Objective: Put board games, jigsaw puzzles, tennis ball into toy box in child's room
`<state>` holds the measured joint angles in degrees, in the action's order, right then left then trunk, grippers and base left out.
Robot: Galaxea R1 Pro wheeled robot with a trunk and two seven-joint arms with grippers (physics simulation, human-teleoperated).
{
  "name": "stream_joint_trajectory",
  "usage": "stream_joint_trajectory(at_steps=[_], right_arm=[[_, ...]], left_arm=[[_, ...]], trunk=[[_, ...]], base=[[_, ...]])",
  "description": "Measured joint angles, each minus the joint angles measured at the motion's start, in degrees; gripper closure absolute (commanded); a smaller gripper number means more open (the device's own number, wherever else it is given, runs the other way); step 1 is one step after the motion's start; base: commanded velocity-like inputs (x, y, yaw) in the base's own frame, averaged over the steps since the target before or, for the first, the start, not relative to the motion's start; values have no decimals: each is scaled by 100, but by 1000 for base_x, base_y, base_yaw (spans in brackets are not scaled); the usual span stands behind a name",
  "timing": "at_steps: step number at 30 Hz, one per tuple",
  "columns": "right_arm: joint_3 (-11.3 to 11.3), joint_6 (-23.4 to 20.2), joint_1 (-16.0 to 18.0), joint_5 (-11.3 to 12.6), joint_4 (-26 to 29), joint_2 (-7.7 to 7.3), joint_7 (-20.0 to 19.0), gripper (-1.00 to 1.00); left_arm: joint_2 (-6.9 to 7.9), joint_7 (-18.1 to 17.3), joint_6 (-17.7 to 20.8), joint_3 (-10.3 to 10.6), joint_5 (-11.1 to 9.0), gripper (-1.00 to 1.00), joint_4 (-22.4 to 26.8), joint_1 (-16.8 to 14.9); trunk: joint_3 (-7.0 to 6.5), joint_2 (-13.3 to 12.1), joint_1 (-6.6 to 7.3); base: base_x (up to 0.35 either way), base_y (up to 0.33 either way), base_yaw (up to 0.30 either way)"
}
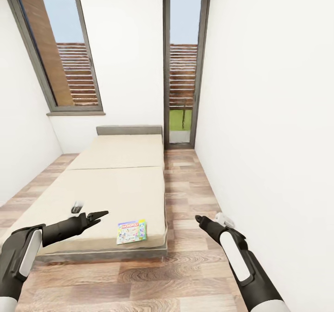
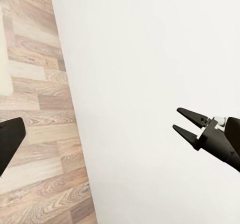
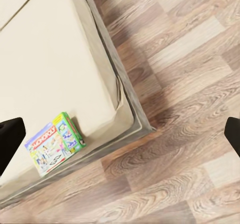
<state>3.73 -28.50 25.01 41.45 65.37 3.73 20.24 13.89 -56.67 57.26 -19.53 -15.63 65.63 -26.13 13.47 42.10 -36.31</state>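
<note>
Near the foot corner of the bed (image 1: pixel 111 182), on the side toward the right-hand wall, a Monopoly board game (image 1: pixel 131 231) lies flat on the beige mattress, just inside the edge. It sits between the two arms in the head view: the left pincer (image 1: pixel 103 215) hangs over the mattress just to the box's left, while the right pincer (image 1: pixel 198 219) is over the wood floor (image 1: pixel 185 270), further off to the box's right with the bed frame between them. The left arm therefore looks the nearer one for a pick. The box is close to square, so its long axis is hard to call; it seems slightly longer across the bed's width. The right wrist view reads "MONOPOLY" in red along one edge of the lid, with a green border; smaller print is too fine to read. The left pincer's fingers are spread and hold nothing. The right pincer is likewise released and empty, its tips apart in the left wrist view.
</note>
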Motion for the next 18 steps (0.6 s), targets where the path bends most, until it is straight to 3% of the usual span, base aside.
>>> stream_joint_trajectory(at_steps=[7, 12, 18], right_arm=[[127, 7, 0, -3, -6, -1, 2, -100], [143, 6, -1, -4, -5, -6, 2, -100], [140, 7, -1, -4, -7, -11, 1, -100]], left_arm=[[1, -5, -6, -2, -1, -100, -6, 0], [-3, -5, -9, -2, -2, -100, -7, -1], [-8, -12, -14, -2, -1, -100, -7, -1]], trunk=[[0, 0, 1], [0, 0, 0], [0, 0, 0]], base=[[28, -90, 220], [61, -167, 46], [28, -32, 8]])
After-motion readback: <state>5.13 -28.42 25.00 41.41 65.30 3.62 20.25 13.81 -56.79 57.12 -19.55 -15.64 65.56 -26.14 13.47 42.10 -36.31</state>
